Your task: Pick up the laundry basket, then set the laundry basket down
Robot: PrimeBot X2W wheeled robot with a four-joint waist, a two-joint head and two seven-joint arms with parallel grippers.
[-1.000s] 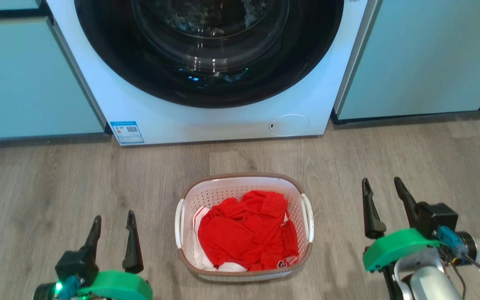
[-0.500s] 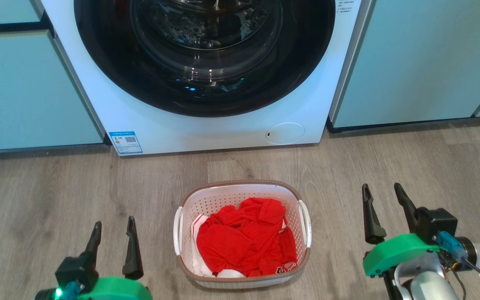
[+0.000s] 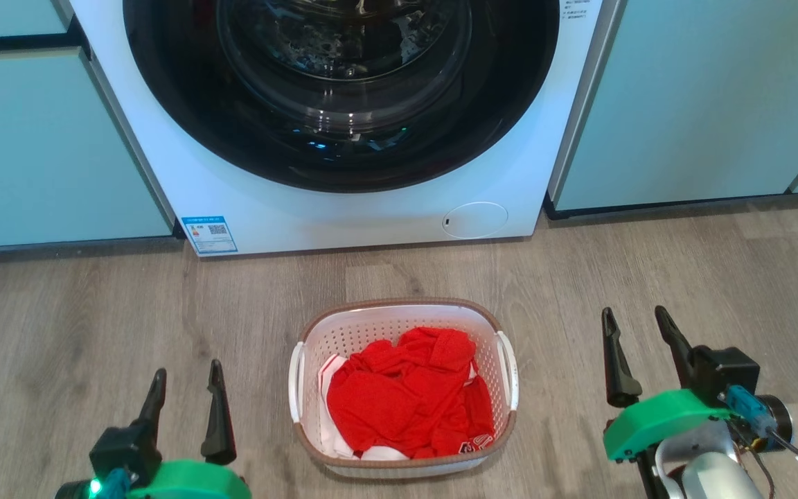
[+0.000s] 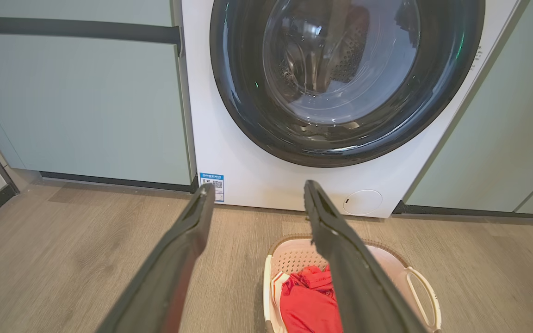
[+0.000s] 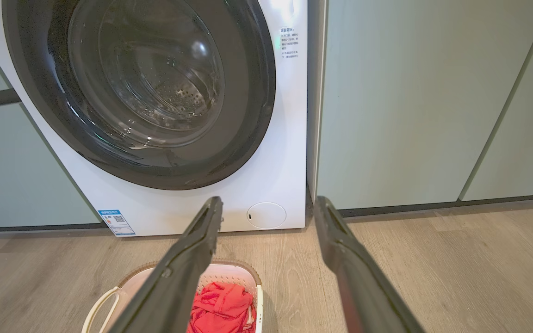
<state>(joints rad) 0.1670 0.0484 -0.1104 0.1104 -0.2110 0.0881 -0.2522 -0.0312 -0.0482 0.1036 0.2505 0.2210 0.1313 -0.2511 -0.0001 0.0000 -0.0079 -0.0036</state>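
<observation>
Your left claw (image 3: 187,371) hangs low on the left, its fingers spread wide with nothing between them, well apart from the laundry basket (image 3: 399,303). The basket stands on the wood floor (image 3: 94,312) in the middle, in front of the washing machine (image 3: 343,208). Red clothes (image 3: 406,395) are heaped inside it, and both white side handles are free. Your right claw (image 3: 633,313) sits off to the right, likewise wide open and empty, and also clear of the basket.

As I judge it, the task is done. You only have to close the claws, and the lift and the set-down are both behind you.

Compared with a second ago, the whole head view has slid, with the washer and basket a little lower in it. That is the camera moving. The basket keeps its place before the washer, and both claws stay open where they were.
</observation>
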